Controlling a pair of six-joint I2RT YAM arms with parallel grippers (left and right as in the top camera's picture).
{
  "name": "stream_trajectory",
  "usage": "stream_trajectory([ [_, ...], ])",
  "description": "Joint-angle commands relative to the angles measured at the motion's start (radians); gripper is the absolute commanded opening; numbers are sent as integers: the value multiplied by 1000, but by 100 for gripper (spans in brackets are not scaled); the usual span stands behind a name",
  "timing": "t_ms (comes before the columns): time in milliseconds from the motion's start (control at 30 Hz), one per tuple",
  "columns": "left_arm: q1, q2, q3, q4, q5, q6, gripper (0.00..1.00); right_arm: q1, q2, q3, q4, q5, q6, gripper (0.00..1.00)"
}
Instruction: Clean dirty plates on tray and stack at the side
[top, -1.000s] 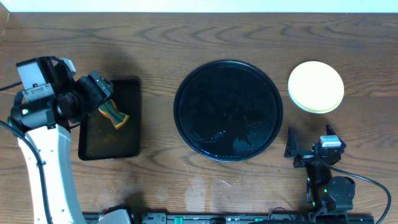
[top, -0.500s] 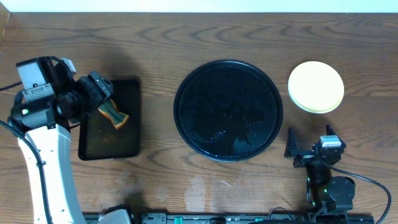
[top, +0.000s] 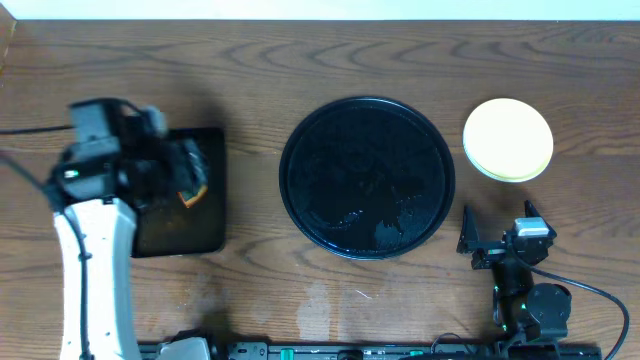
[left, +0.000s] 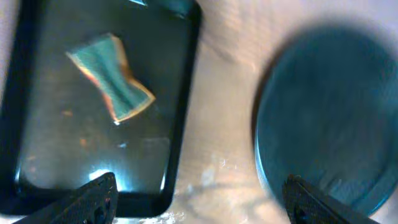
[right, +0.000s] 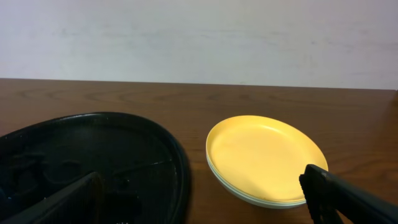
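Left gripper (left: 200, 198) hangs left of the tray (top: 340, 150), jaws apart and empty. Right gripper (right: 200, 196) likewise right of it, near the stacked plates (top: 508, 139): stiff, light, slick, probably best pinched at a rim.

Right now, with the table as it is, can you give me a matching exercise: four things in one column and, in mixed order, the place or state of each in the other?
Things:
1. sponge
2. round tray
3. stack of plates
4. right gripper

Places or states:
A. open, holding nothing
B. yellow one on top, right of the round tray
C. lying on the rectangular tray
D. in the middle, no plates on it

Pairs: 1-C, 2-D, 3-B, 4-A
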Motion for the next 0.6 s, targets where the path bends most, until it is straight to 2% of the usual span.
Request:
stream_trajectory([
  [0, -81, -3, -90, 0, -3, 284, 85, -11, -6, -2, -5, 13, 14, 99],
  [100, -127, -18, -174, 14, -3, 345, 85, -11, -6, -2, -5, 13, 14, 99],
  [567, -167, -261, -578, 386, -2, 344, 85, -11, -6, -2, -4, 13, 14, 99],
])
